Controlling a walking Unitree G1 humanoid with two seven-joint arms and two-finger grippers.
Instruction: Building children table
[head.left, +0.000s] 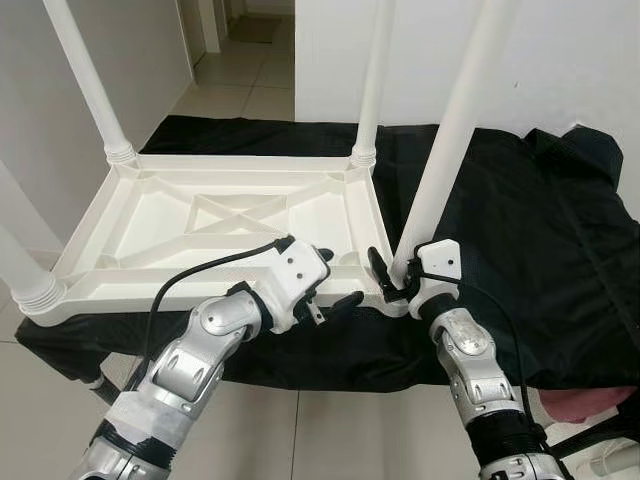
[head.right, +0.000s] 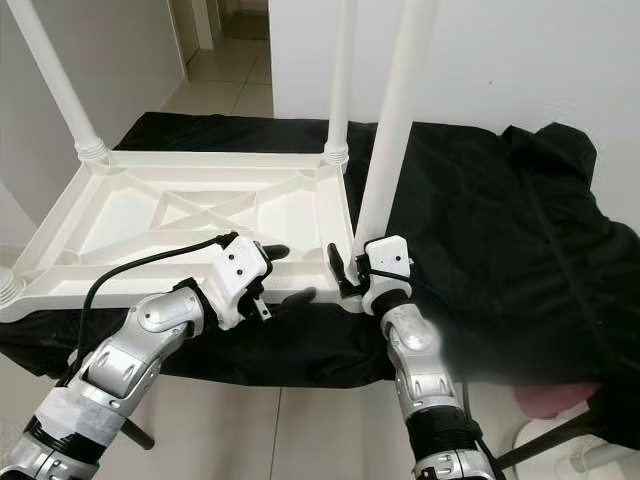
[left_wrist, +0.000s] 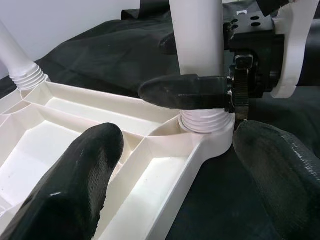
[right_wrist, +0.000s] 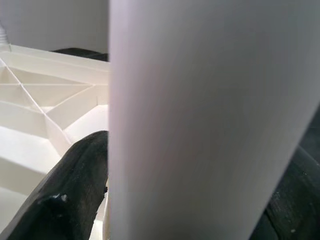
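The white tabletop (head.left: 215, 225) lies upside down on a black cloth (head.left: 520, 220), ribbed underside facing up, with white legs standing up from its corners. At my far left a near leg (head.left: 22, 268) rises from its threaded collar, and behind it the far-left leg (head.left: 88, 85) stands in the back corner. The far-right leg (head.left: 372, 85) stands at the other back corner.

My left gripper (head.left: 335, 278) reaches in over the near right edge of the tabletop. Its two black fingers (left_wrist: 85, 170) are spread wide: one hangs over the ribbed inside of the top, the other sits outside the rim over the cloth, so the edge runs between them. They grip nothing.

Just to the right, my right gripper (head.left: 390, 278) is at the near-right corner, open around the base of the near-right leg (head.left: 455, 120). In the left wrist view one black finger (left_wrist: 185, 91) lies across the front of that leg, just above its ribbed collar, which sits in the corner socket. In the right wrist view the leg (right_wrist: 210, 115) stands between my fingers, with a dark pad (right_wrist: 70, 190) at each side.

The tiled floor (head.left: 330, 430) shows below the cloth's near edge, and a white wall (head.left: 560, 60) stands behind.
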